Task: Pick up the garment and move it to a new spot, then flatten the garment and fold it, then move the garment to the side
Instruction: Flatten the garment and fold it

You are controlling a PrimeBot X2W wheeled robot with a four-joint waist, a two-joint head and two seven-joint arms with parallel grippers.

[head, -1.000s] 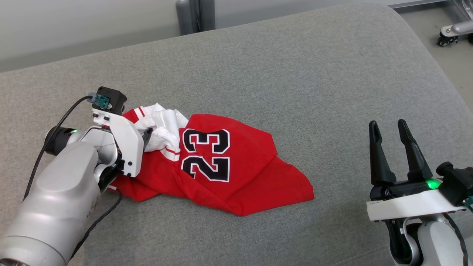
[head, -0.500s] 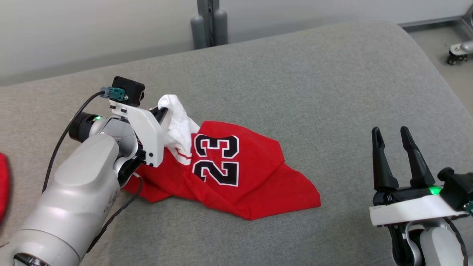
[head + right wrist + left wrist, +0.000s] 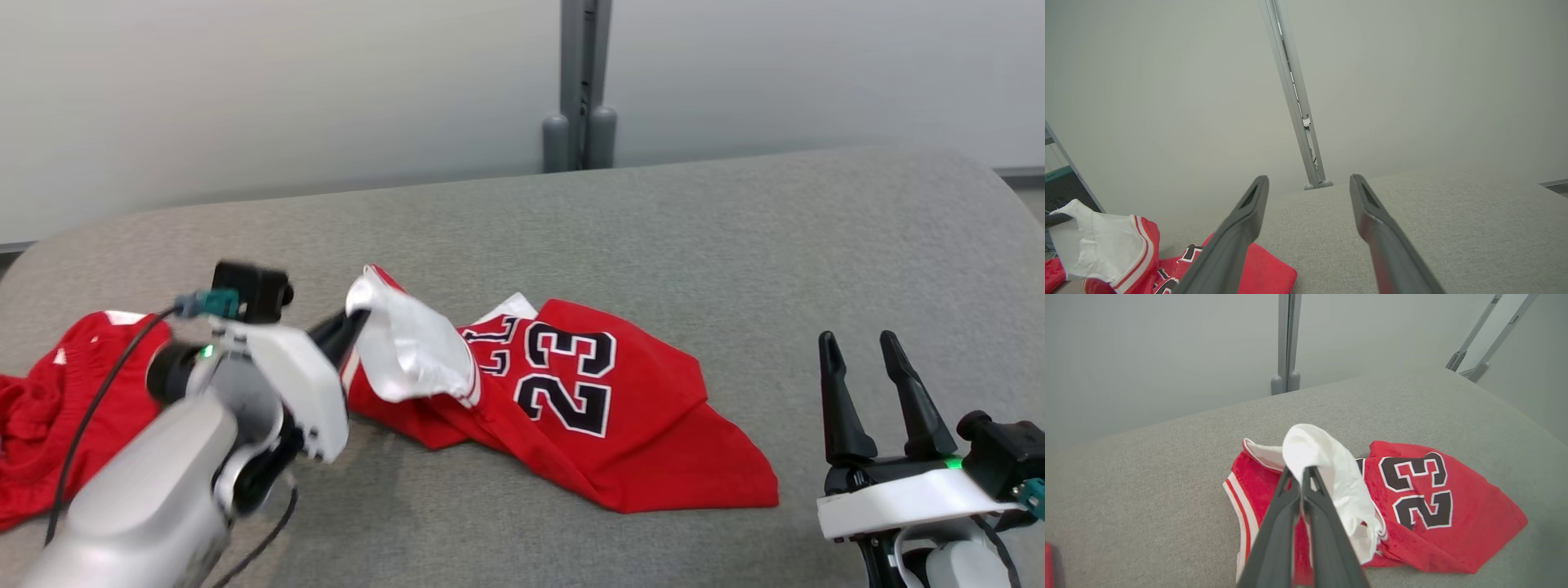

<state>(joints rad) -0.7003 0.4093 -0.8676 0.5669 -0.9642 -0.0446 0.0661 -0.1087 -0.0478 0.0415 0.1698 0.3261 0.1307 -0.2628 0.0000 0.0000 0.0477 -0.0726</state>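
The red jersey (image 3: 629, 425) is pinched by the closed left gripper (image 3: 355, 317); the right gripper (image 3: 857, 339) is held wide, empty; moving, flattening and folding are left.

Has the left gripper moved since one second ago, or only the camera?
Yes. The left gripper, shut on the red jersey, has risen from the grey cushion, lifting the jersey's white part that lay on it before.

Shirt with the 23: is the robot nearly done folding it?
Only just started. Done: the left gripper is shut on the white inside edge of the shirt. In hand: that edge is held up while the rest lies crumpled on the grey cushion. Left: carrying it to a new spot, flattening, folding, moving it aside. The right gripper is open, holding nothing.
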